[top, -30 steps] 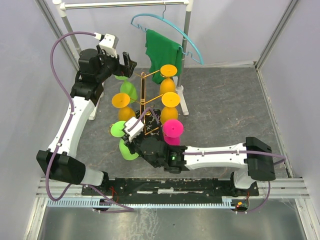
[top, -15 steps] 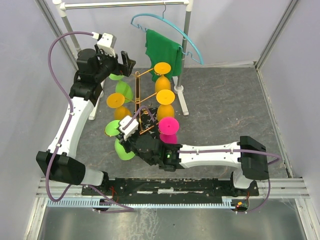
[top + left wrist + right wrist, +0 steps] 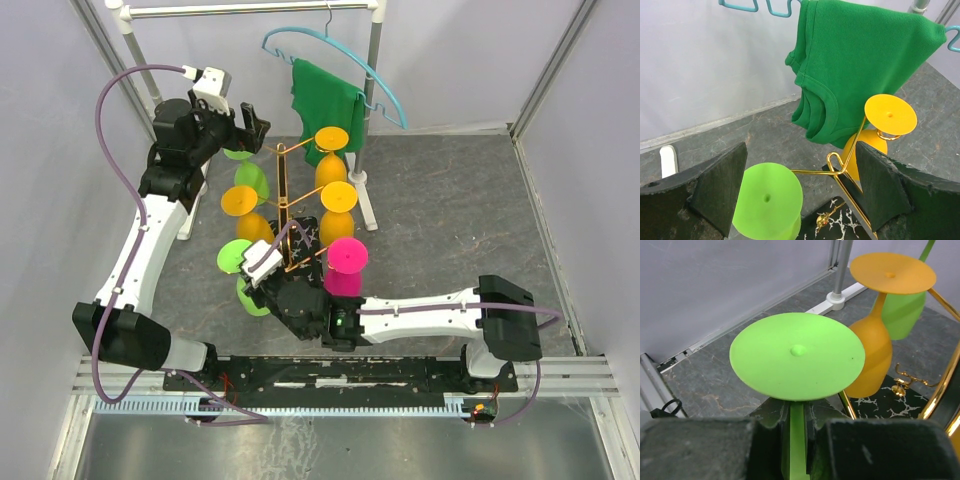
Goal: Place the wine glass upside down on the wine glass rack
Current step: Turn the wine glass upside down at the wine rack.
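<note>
The gold wine glass rack (image 3: 284, 190) stands on its black marbled base (image 3: 306, 236) mid-table. Orange (image 3: 339, 196), green (image 3: 256, 180) and pink (image 3: 347, 262) glasses hang on it upside down. My right gripper (image 3: 252, 276) is shut on the stem (image 3: 800, 437) of a green wine glass (image 3: 236, 258). It holds the glass foot-up at the rack's near left, and a gold arm (image 3: 846, 404) runs just right of the stem. My left gripper (image 3: 250, 126) is open, its fingers above another green glass's foot (image 3: 768, 201) on a rack arm (image 3: 815, 172).
A white clothes rail (image 3: 250, 8) stands behind the rack, with a blue hanger (image 3: 385, 95) and a green shirt (image 3: 322, 100). One of the rail's feet (image 3: 357, 182) is close behind the rack. Enclosure walls are on the left and right.
The rack and its glasses shifted left half a second ago and have come back right. My right gripper moved with them, still holding the green glass. The left gripper barely moved.
</note>
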